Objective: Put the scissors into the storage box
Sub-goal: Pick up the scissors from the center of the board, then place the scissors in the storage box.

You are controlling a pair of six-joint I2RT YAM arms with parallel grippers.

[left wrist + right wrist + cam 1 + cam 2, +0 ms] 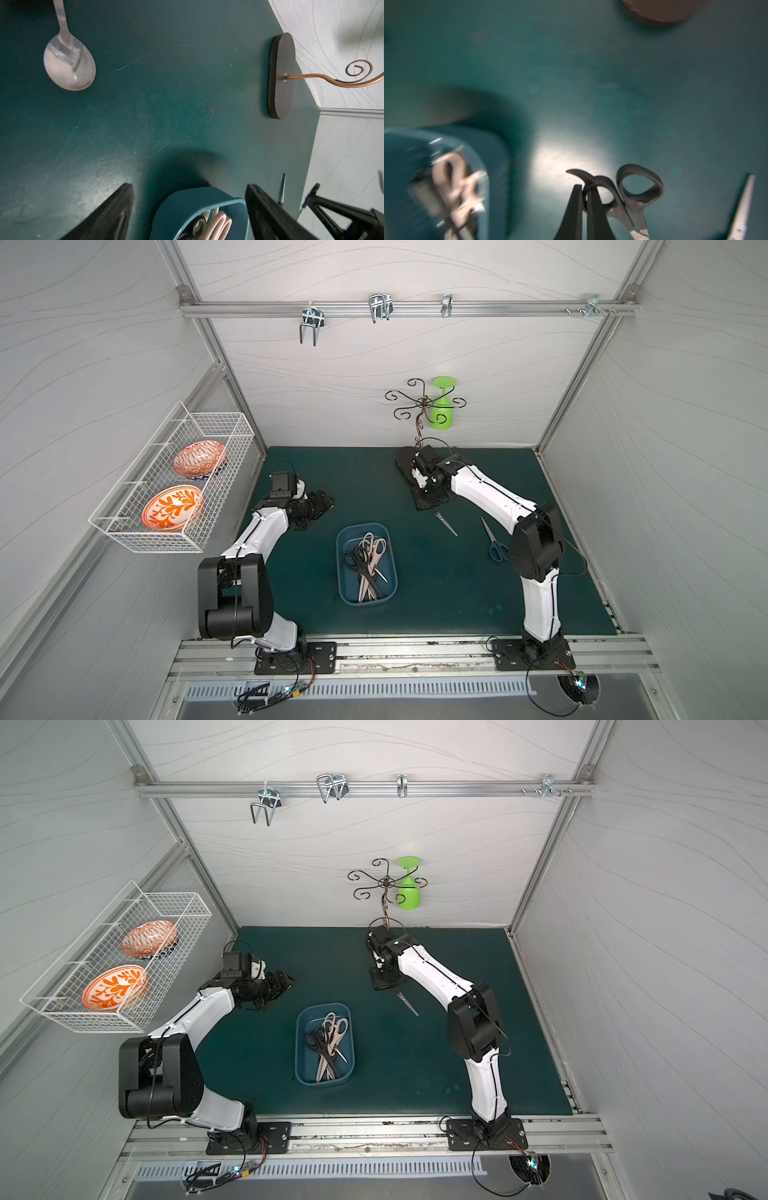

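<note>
Nearest the lens, the left arm (pixel 232 597) bends up from the rail. Its left gripper (pixel 323 502) hangs at about 11 o'clock from the storage box (pixel 345 593), fingers spread wide and holding nothing. Most of the work looks done: several scissors (pixel 368 562) lie inside the box, black-handled pairs tangled with two larger shears, cream and pink (the exact count is hard to read). Two pairs are left outside.

At roughly 1 o'clock from the box, the right gripper (pixel 585 188) is pressed tight on one handle loop of a black-handled pair (pixel 446 524), with the blades pointing to about 5 o'clock. A blue-handled pair (pixel 494 541) lies on the green mat (pixel 436 593) at 3 o'clock from the box, untouched, just beside the right arm (pixel 536 547).
</note>
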